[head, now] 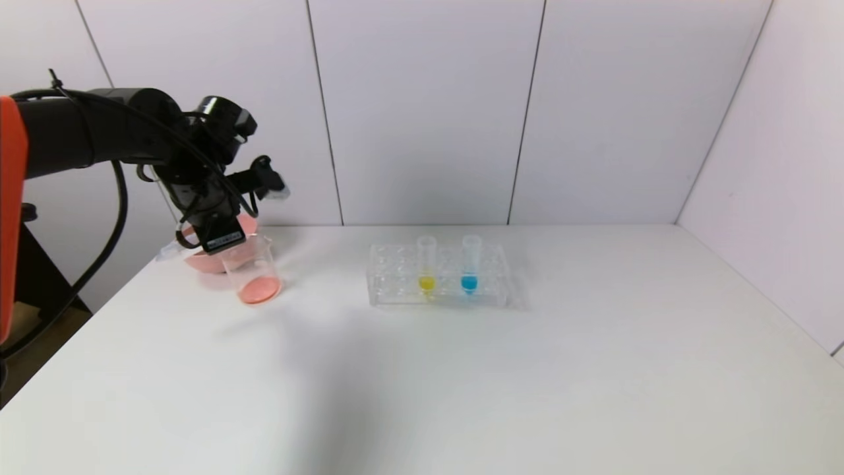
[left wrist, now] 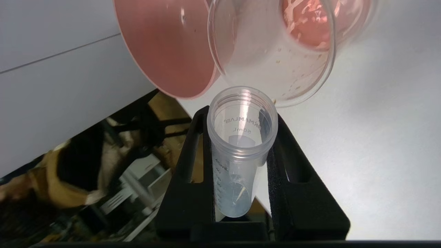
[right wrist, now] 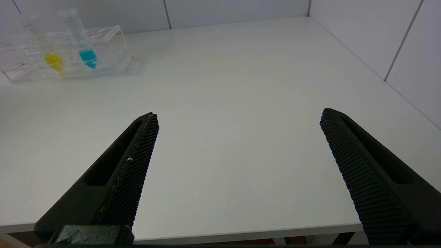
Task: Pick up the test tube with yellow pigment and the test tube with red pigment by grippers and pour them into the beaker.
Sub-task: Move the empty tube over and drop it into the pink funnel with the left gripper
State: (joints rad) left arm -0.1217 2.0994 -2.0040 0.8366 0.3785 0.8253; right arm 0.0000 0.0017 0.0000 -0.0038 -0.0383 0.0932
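At the table's far left: left gripper [head: 214, 241] clamped on the test tube with red pigment [left wrist: 241, 144], tube tipped with its mouth at the rim of the beaker [head: 254, 270]. Tube nearly drained; red-orange liquid pooled in the beaker bottom. Beaker upright on the white table [head: 461, 382], just in front of the pink bowl [head: 204, 260], whether touching it cannot be told. Near table centre: clear tube rack [head: 438, 277] holding the test tube with yellow pigment [head: 426, 264] upright, blue tube [head: 469, 262] just beside it on the right. Over the table's near edge: right gripper [right wrist: 237, 162], fingers spread wide apart, holding nothing, well apart from the rack.
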